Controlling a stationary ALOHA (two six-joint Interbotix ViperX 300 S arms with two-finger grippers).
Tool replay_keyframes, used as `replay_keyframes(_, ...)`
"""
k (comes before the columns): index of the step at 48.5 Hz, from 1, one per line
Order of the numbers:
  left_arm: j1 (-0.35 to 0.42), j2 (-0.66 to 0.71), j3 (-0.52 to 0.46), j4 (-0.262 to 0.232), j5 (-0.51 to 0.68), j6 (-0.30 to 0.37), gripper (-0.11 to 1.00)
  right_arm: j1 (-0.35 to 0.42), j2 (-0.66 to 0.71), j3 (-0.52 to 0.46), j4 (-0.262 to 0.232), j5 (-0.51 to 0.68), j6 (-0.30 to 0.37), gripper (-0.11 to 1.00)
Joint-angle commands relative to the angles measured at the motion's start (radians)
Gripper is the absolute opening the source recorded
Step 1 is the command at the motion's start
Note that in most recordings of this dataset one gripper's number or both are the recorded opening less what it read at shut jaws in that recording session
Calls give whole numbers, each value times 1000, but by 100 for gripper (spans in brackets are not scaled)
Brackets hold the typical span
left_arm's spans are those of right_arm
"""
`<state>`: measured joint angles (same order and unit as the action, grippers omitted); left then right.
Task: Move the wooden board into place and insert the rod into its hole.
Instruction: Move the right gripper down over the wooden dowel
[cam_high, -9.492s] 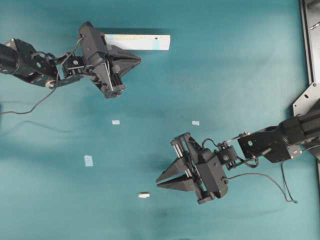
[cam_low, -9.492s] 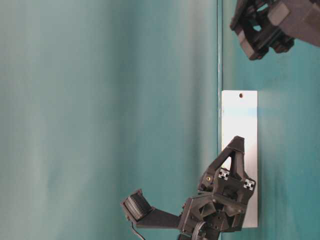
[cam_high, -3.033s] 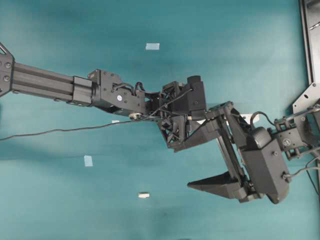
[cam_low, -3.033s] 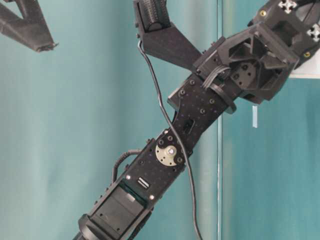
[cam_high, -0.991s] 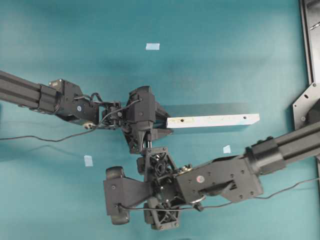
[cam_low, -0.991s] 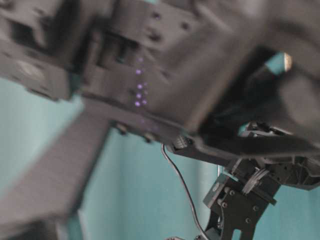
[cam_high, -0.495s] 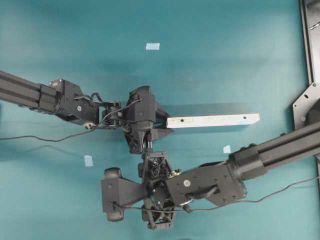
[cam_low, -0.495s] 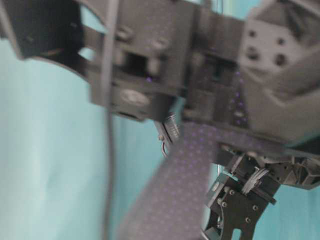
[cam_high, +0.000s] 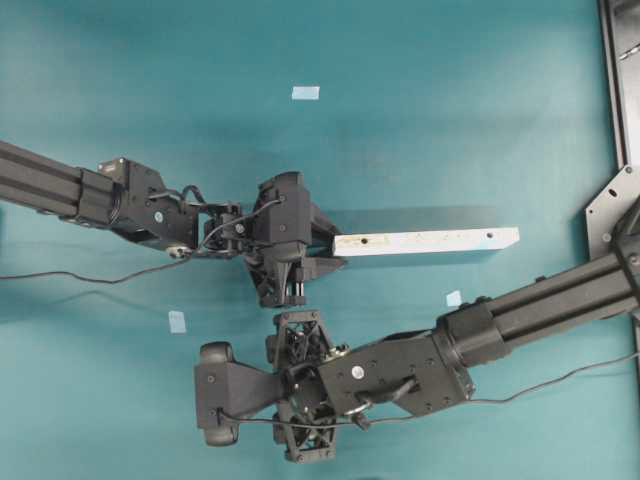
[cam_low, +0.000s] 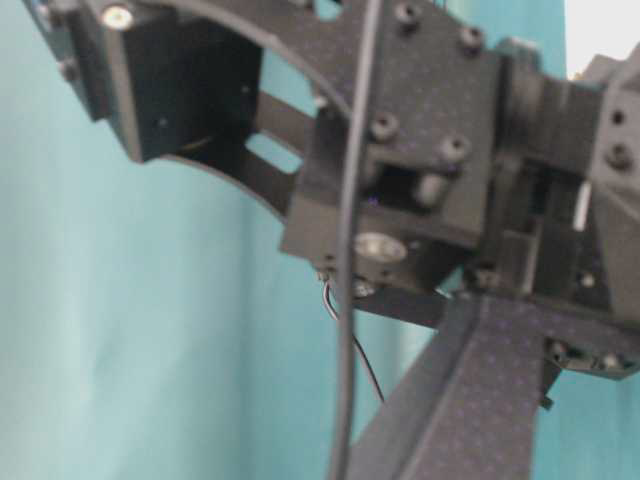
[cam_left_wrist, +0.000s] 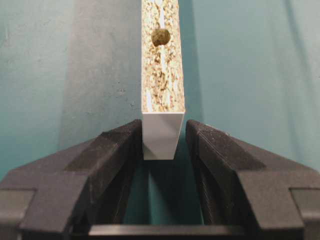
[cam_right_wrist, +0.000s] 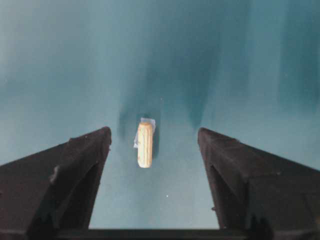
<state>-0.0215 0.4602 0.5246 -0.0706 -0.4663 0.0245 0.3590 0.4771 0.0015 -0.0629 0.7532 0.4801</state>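
Observation:
The wooden board (cam_high: 425, 241) is a long pale strip that stands on its narrow edge, stretching right from my left gripper (cam_high: 318, 246). In the left wrist view that gripper (cam_left_wrist: 162, 142) is shut on the board's (cam_left_wrist: 162, 75) near end, and a dark hole shows in the rough top edge. The rod (cam_right_wrist: 145, 145), a short beige peg, lies on the teal table between the fingertips of my right gripper (cam_right_wrist: 154, 132). That gripper is open, with a gap on each side of the rod. From overhead, the right gripper (cam_high: 300, 392) points down and hides the rod.
Pale-blue tape squares lie at the back (cam_high: 305, 93) near the centre, and further forward on the left and right. One more sits under the rod. A metal frame (cam_high: 620, 80) runs along the right edge. The right arm fills the table-level view.
My right arm has shifted a little left and toward the front edge, and its jaws have widened. The left gripper and the board have also moved.

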Motion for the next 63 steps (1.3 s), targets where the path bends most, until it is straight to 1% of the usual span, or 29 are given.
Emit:
replay_keyframes(1,3,-9,-5,2,-2,5,48,3,-20,-25,3,-9,2,71)
replay_keyframes(10,3,-9,-5,2,-2,5,48,3,-15,-25,3,-14,2,63)
replay_keyframes(19,3,-9,-6,2,-2,5,48,2,-11,-25,3,-43,3,64)
replay_keyframes(36,3,-8,-5,2,-2,5,48,3,-6,-25,3,-35,5,63)
replay_keyframes(51,3,-8,-5,2,-2,5,48,2,-8,-41,14,28,5,63)
replay_keyframes(58,3,-8,-8,2,-2,5,48,0,2,-84,14,51,5,63)
replay_keyframes(63,3,-8,-9,2,-2,3,48,-3,20,-118,21,91,3,63)
